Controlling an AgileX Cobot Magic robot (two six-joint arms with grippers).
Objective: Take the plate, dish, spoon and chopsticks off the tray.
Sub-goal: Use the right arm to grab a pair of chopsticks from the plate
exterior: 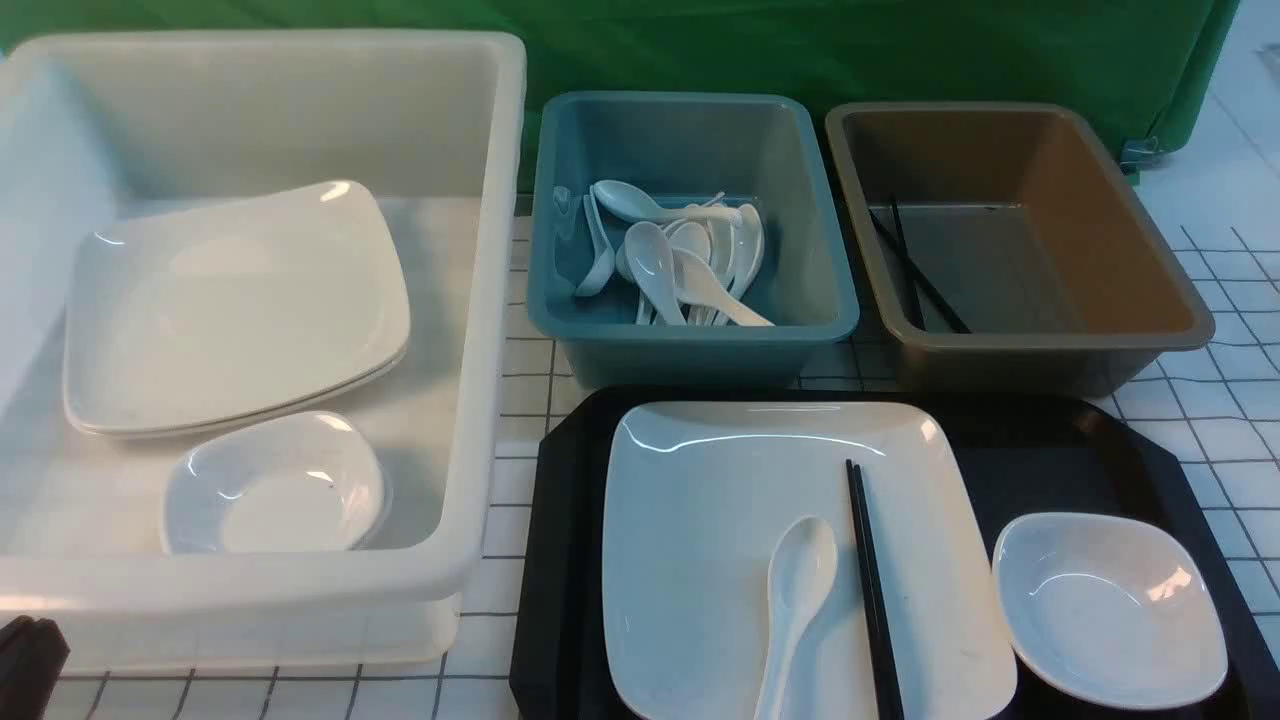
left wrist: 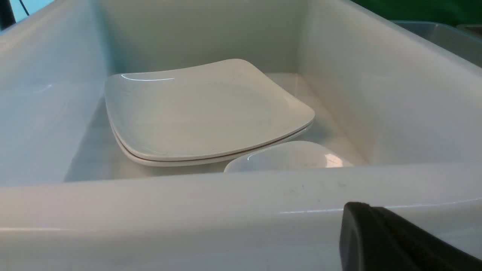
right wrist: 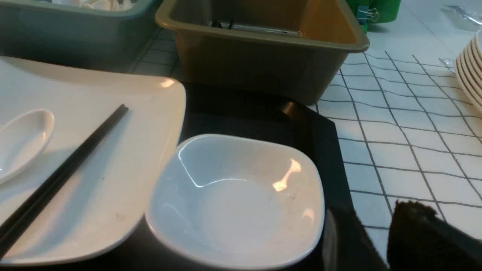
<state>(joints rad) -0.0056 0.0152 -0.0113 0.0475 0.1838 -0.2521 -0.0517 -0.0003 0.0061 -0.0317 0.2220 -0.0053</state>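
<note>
- Resting in the middle of the large black plastic tray [exterior: 1050,450], which has cut-off corners, is the big glossy white square plate [exterior: 700,520].
- The glossy white soup spoon [exterior: 795,600] lies on the plate. Its oval bowl points away from the robot and its handle runs off the near edge of the front view.
- The pair of thin black chopsticks [exterior: 870,590] lies on the plate just right of the spoon, side by side, far ends pointing away from the robot.
- The small glossy white shallow dish [exterior: 1110,610] sits on the tray's bare surface right of the plate. It is close against the plate's edge, but whether they touch cannot be told.
- The right gripper [right wrist: 418,233] shows only as two dark finger ends in the right wrist view, above the checked cloth past the tray's right rim and near the dish. Its jaws are partly open.
- The left gripper [left wrist: 376,233] shows as a black part outside the near wall of the large white plastic tub [exterior: 480,300], with its jaws pressed together.
- That tub, left of the tray, holds two stacked white square plates [exterior: 230,310], with a second small dish [exterior: 275,485] in front of them.
- Beyond the tray stands a teal plastic tub [exterior: 690,340] holding a heap of white spoons [exterior: 680,260].
- Right of it, a brown plastic tub [exterior: 1130,300] holds two black sticks [exterior: 915,265].
- Everything stands on a white grid-lined cloth [exterior: 1220,400], with a green backdrop [exterior: 800,50] behind.
</note>
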